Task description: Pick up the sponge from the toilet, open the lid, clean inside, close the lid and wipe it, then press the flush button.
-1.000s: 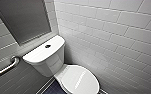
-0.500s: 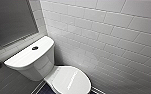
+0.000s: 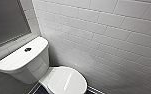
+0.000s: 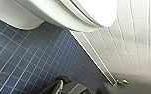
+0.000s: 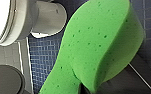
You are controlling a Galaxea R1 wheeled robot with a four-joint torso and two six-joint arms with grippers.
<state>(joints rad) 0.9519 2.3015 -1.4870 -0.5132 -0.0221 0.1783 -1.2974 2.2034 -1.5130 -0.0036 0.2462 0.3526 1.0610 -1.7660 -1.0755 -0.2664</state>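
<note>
My right gripper (image 5: 101, 86) is clamped on the sponge (image 5: 96, 45), which bends in a bright green, pitted curve above the floor (image 4: 28, 57) of small dark blue tiles with pale grout. My left gripper (image 4: 63, 86) hangs low over that same floor, near the base of the toilet (image 3: 31, 67); whether its fingers are spread, I cannot tell. The toilet lid (image 3: 66, 81) is down, the flush button (image 3: 27, 49) sits dark on the tank top, and glossy white wall tiles (image 3: 103, 37) rise beside it.
</note>
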